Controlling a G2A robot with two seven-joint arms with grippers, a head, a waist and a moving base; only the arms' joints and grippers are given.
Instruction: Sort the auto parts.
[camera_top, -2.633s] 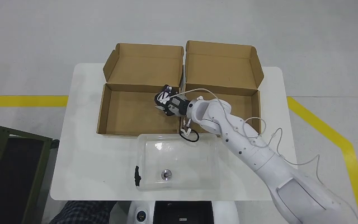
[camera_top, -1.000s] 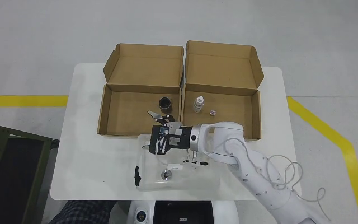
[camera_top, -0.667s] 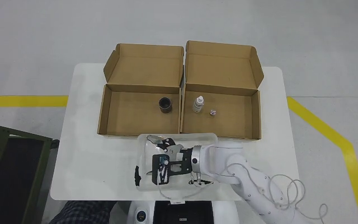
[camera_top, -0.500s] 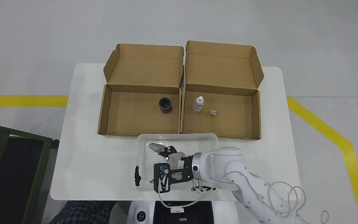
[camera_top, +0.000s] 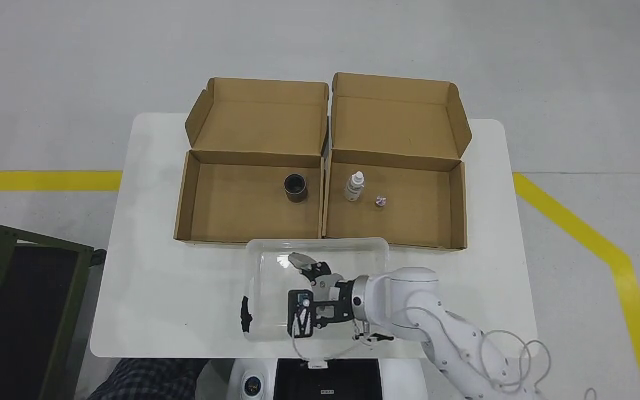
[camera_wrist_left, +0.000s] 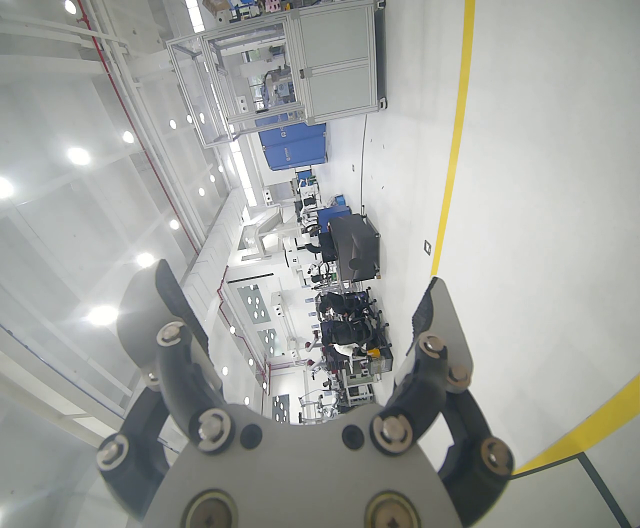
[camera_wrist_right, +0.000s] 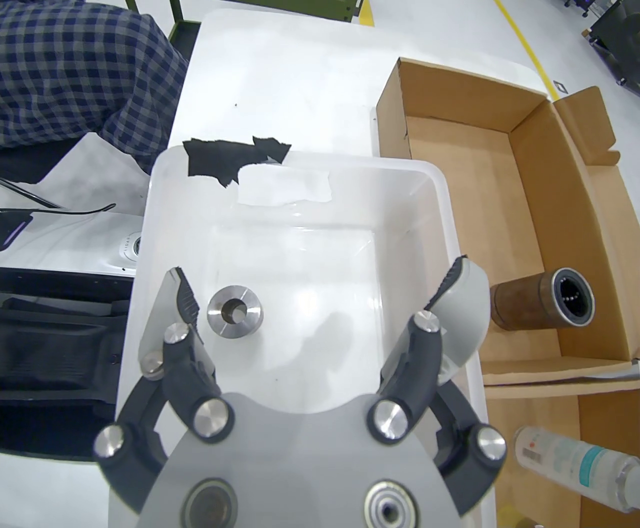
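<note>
A silver ring-shaped part (camera_wrist_right: 235, 311) lies on the floor of the clear plastic tray (camera_top: 256, 262) at the table's front. My right gripper (camera_wrist_right: 320, 275) hovers open just above the tray (camera_wrist_right: 300, 165), one finger (camera_wrist_right: 179, 295) right beside the ring, nothing held. From the top view the right gripper (camera_top: 298, 290) covers the ring. A brown cylindrical bearing (camera_top: 295, 186) lies in the left cardboard box (camera_top: 215, 225); it also shows as the bearing (camera_wrist_right: 542, 300) in the right wrist view. My left gripper (camera_wrist_left: 297, 277) is open, empty and aimed at the room.
The right cardboard box (camera_top: 440, 225) holds a white bottle (camera_top: 354, 185) and a small pinkish part (camera_top: 379, 199). The bottle (camera_wrist_right: 575, 460) lies near the box divider. Black tape (camera_top: 243, 313) sticks to the tray's left end. Bare white table (camera_top: 150, 260) lies left of the tray.
The right arm drew back from the left box, where the brown bearing now lies, to the tray. In the last half second its gripper shifted slightly right over the ring.
</note>
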